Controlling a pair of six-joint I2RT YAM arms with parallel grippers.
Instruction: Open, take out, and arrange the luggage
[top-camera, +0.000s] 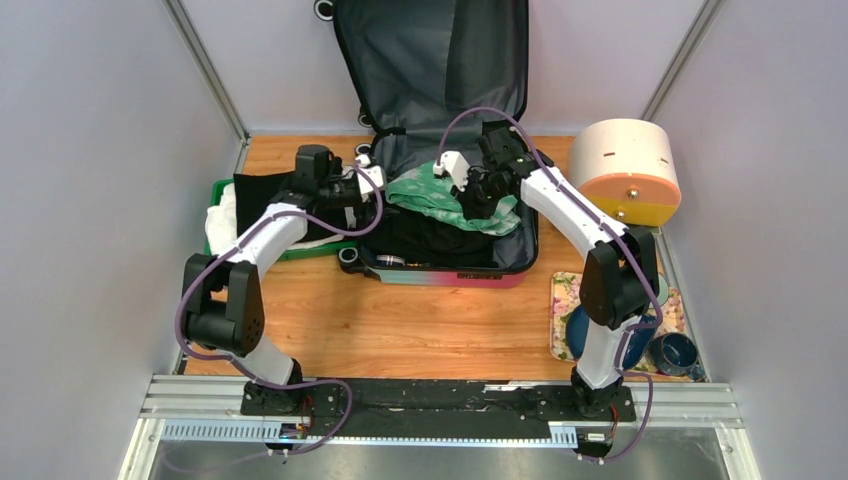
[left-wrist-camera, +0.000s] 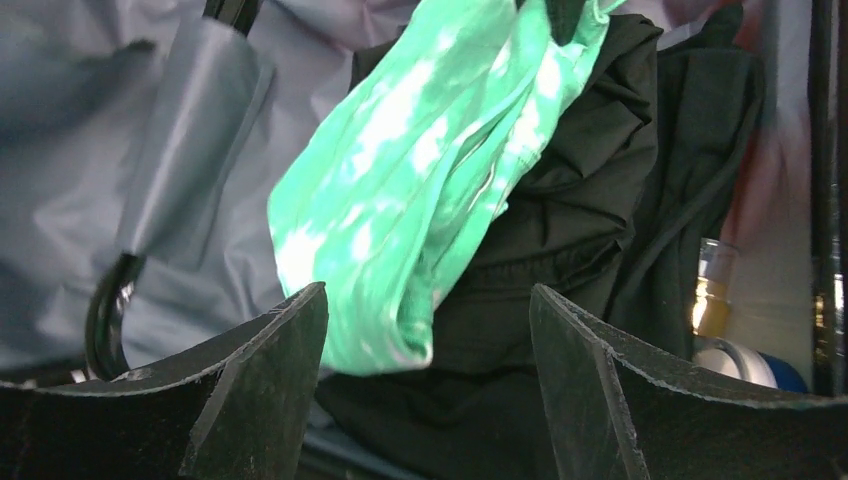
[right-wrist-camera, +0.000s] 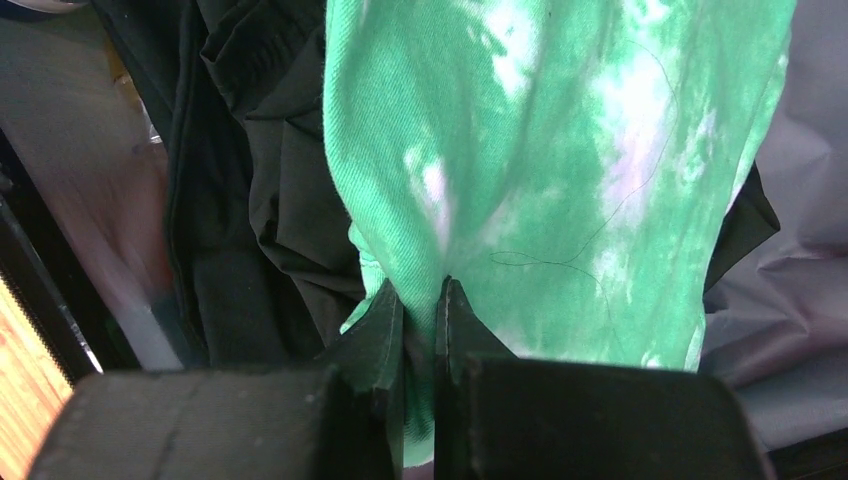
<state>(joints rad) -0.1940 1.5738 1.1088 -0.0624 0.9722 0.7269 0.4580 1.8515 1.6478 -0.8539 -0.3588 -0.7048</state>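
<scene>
The luggage (top-camera: 440, 275) lies open at the table's back middle, its lid (top-camera: 430, 60) standing upright with dark grey lining. Black clothes (top-camera: 430, 238) fill the lower half. My right gripper (top-camera: 478, 190) is shut on a green tie-dye garment (top-camera: 428, 192) and holds it lifted above the black clothes; the pinch shows in the right wrist view (right-wrist-camera: 422, 300). My left gripper (top-camera: 372, 183) is open and empty at the luggage's left edge, facing the green garment (left-wrist-camera: 420, 170), which hangs just beyond its fingertips (left-wrist-camera: 300, 330).
A green tray (top-camera: 222, 190) with black and white cloth lies left of the luggage. A cream-and-orange round container (top-camera: 625, 170) stands at the back right. A floral tray (top-camera: 563, 300) with blue cups (top-camera: 675, 352) sits front right. A small bottle (left-wrist-camera: 710, 290) lies in the luggage.
</scene>
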